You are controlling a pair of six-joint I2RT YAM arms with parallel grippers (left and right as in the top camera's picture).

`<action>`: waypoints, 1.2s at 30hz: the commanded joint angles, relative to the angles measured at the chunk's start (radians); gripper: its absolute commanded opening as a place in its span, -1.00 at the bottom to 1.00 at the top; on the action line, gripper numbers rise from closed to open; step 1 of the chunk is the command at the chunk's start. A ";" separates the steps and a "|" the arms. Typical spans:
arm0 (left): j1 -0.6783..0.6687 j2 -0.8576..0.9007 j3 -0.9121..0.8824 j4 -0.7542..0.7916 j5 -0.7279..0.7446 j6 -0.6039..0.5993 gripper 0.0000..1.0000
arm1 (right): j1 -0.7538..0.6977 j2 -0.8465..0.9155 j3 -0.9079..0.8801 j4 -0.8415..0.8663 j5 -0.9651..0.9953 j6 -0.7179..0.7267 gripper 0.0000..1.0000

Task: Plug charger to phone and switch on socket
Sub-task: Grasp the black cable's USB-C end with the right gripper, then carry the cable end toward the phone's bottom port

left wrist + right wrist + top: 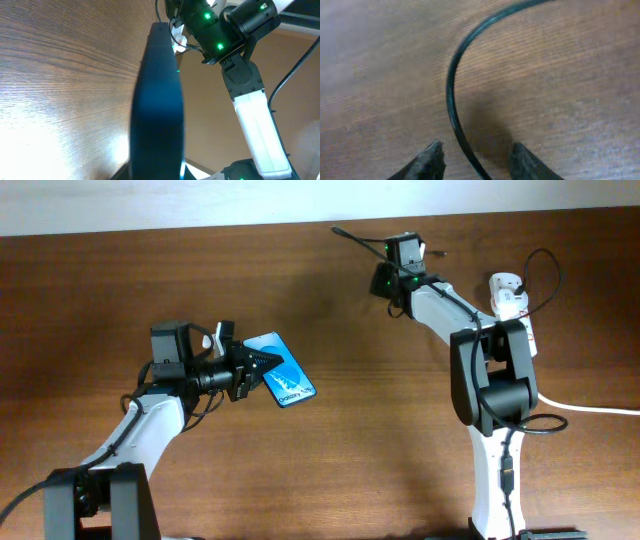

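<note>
From the overhead view I saw the left gripper (258,363) pinching the phone (283,375) by its upper left end, left of the frame's centre. The phone was tilted, with its blue screen facing up toward the camera. In the left wrist view the phone (157,100) showed only as a dark, edge-on slab running up the middle of the frame. The right arm's green lights were beyond it in the upper right. The right gripper (477,157) was spread. Its two fingertips (431,159) sat at the bottom of the right wrist view, with the charger cable (451,90) passing between them. I could not tell whether either fingertip touched it. From there the cable curved up and off toward the upper right over the wooden counter (150,270). Overhead, a thin stretch of that cable (350,237) lay near the top centre, just beside the right arm's wrist. The power strip (508,295) lay at the upper right, partly hidden by the arm. Its white lead (590,408) ran off the right edge.
</note>
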 commanded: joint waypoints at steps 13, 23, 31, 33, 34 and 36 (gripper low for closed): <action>-0.003 -0.002 0.011 -0.023 0.016 0.019 -1.00 | 0.111 -0.283 0.016 -1.039 -0.268 -0.475 -0.63; -0.003 -0.002 0.011 -0.023 0.016 0.020 -1.00 | 0.100 -0.272 0.001 -0.706 -0.253 0.029 0.97; -0.003 -0.002 0.011 -0.024 0.027 0.019 -1.00 | 0.069 -0.109 -0.002 -0.540 -0.235 0.381 0.56; -0.003 -0.002 0.011 -0.024 0.039 0.019 -1.00 | 0.043 -0.108 -0.002 -0.531 -0.232 0.475 0.37; -0.003 -0.002 0.011 -0.024 0.039 0.019 -1.00 | 0.037 -0.103 -0.002 -0.506 -0.235 0.481 0.33; -0.003 -0.002 0.011 -0.023 0.038 0.019 -1.00 | 0.032 -0.078 -0.002 -0.484 -0.246 0.482 0.09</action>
